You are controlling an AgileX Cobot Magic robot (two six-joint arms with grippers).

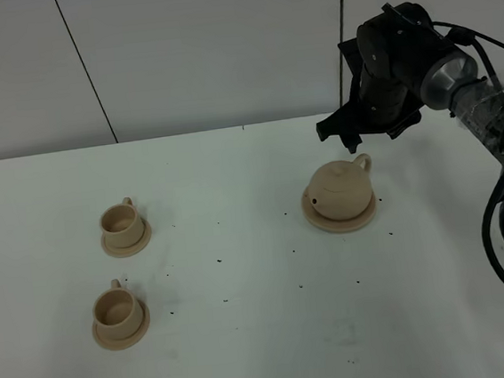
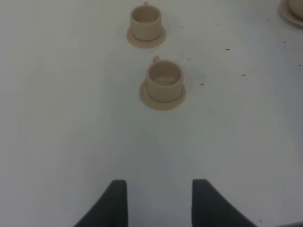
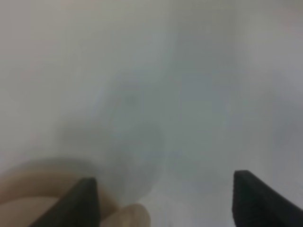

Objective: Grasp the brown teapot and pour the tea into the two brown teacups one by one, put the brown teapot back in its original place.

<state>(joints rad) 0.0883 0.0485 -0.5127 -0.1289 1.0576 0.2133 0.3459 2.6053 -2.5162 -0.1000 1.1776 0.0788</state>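
Observation:
The brown teapot (image 1: pixel 340 189) stands on its wide tan saucer (image 1: pixel 362 219) at the middle right of the table, handle toward the back. My right gripper (image 1: pixel 353 142) hovers open just above and behind the handle. The right wrist view is blurred: its fingers (image 3: pixel 85 198) are spread wide, with the teapot (image 3: pixel 33 198) showing beside one finger. The two brown teacups (image 1: pixel 119 221) (image 1: pixel 116 307) sit on small saucers at the left. They also show in the left wrist view (image 2: pixel 146 20) (image 2: pixel 164 80), ahead of my open, empty left gripper (image 2: pixel 159 203).
The white table (image 1: pixel 266 331) carries small dark specks. A pale wall with dark seams stands behind it. The right arm's cables (image 1: pixel 503 200) hang at the right edge. The rim of the teapot's saucer (image 2: pixel 293 12) shows in a corner of the left wrist view.

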